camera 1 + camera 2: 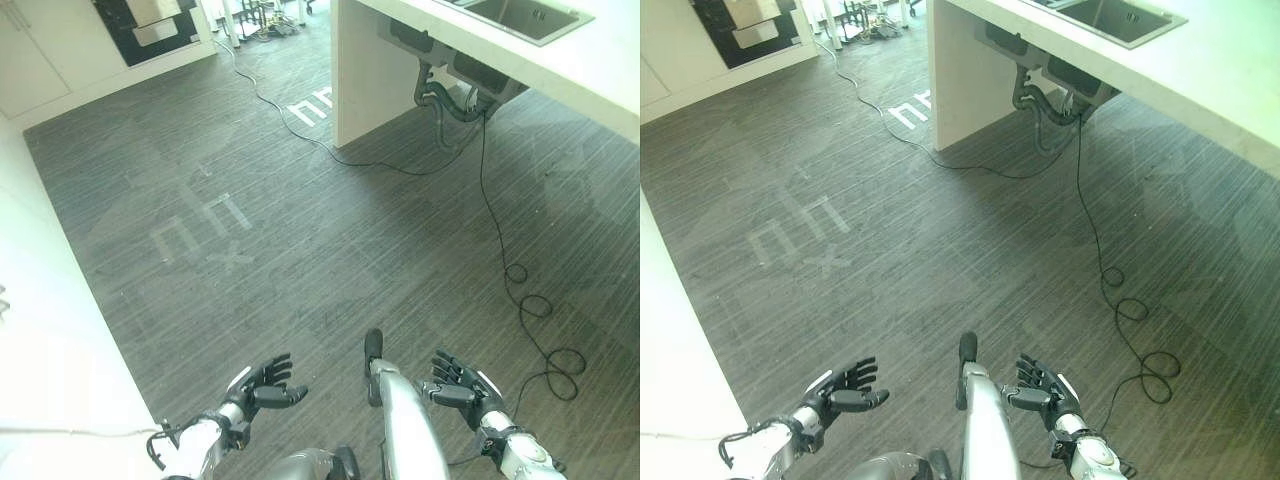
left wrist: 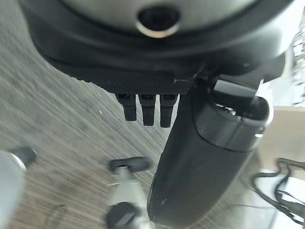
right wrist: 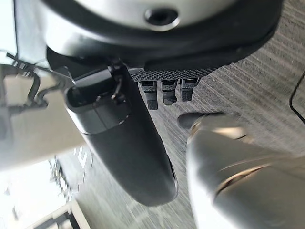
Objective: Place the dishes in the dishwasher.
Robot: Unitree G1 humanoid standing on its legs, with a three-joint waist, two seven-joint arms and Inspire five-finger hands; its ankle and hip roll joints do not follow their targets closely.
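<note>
My left hand [image 1: 262,388] hovers well above the grey wood-grain floor at the lower left, fingers straight and spread, holding nothing. My right hand [image 1: 460,385] hovers at the lower right, also open and empty. In the left wrist view the fingers [image 2: 147,109] and thumb [image 2: 205,157] stand straight over bare floor. The right wrist view has its fingers [image 3: 164,93] and thumb [image 3: 128,143] straight too, with nothing between them.
A white counter with a steel sink [image 1: 525,18] runs along the upper right, drain pipes [image 1: 450,95] hanging under it. A white surface [image 1: 40,330] borders the left side. A dark appliance front [image 1: 150,25] sits in the far-left cabinets. White marks [image 1: 200,235] lie on the floor.
</note>
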